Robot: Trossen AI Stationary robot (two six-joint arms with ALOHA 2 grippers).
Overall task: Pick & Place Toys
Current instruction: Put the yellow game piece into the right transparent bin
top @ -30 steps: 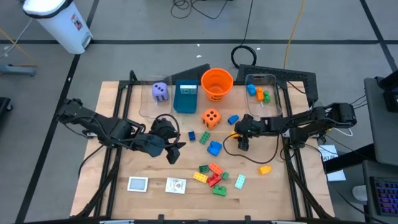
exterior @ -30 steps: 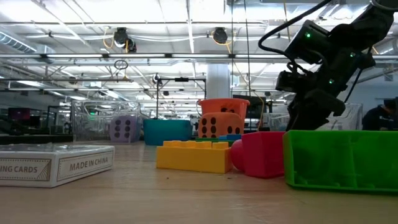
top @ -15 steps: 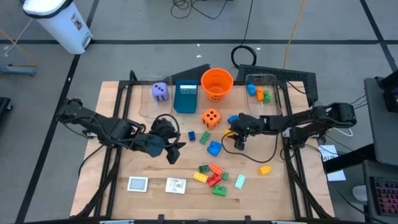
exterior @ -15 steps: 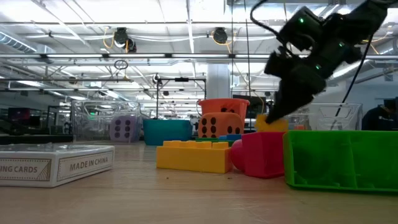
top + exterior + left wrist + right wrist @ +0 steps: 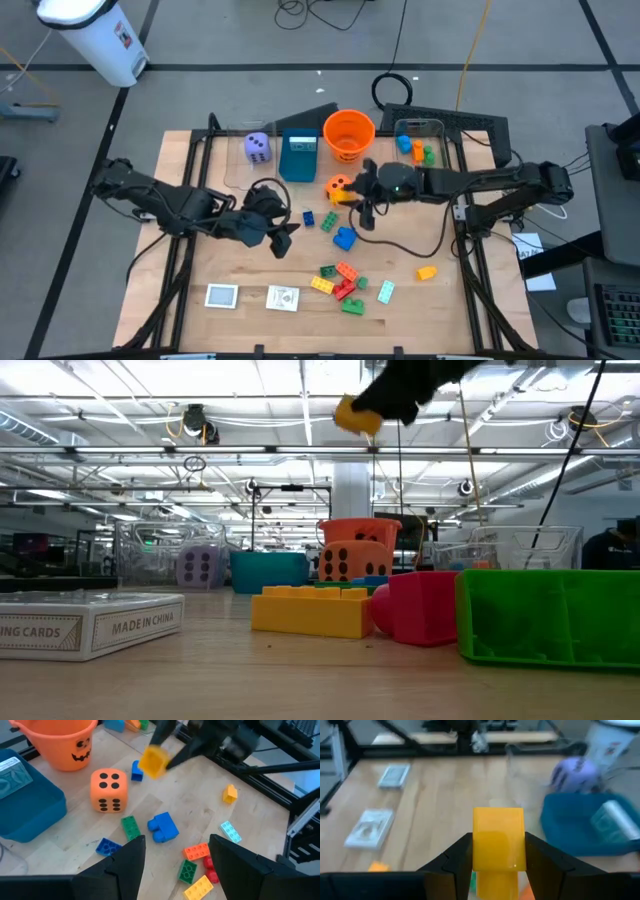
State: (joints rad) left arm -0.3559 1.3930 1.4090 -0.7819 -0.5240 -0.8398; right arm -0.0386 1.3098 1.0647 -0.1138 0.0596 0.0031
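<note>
My right gripper point(image 5: 352, 198) is shut on a yellow brick point(image 5: 498, 840), high above the table beside the orange die point(image 5: 337, 185). The brick also shows in the left wrist view point(image 5: 152, 761) and the low view point(image 5: 357, 415). My left gripper point(image 5: 281, 240) is open and empty left of centre. Loose bricks point(image 5: 345, 283) lie on the table toward its near edge. A blue brick point(image 5: 345, 238) lies at centre. A small yellow-orange brick point(image 5: 427, 271) lies to the right. Two white cards point(image 5: 222, 295) point(image 5: 284, 298) lie flat near the front. The purple die point(image 5: 257, 146) sits in a clear bin. My right gripper pinches the yellow brick by two opposite sides point(image 5: 479, 851) between its two fingers point(image 5: 456, 859). The fingers slant down from the table's right side. The brick is lifted clear of the table, well above the other toys.
The orange bucket point(image 5: 348, 134) and the teal box point(image 5: 298, 157) stand at the far side. A clear bin point(image 5: 420, 150) with a few bricks stands at the far right. A black cable point(image 5: 400, 245) trails across the table below my right arm.
My right gripper has risen from table height with the yellow brick and gone toward the table's left and far side, near the orange die. The brick is now lifted well clear of the table.
</note>
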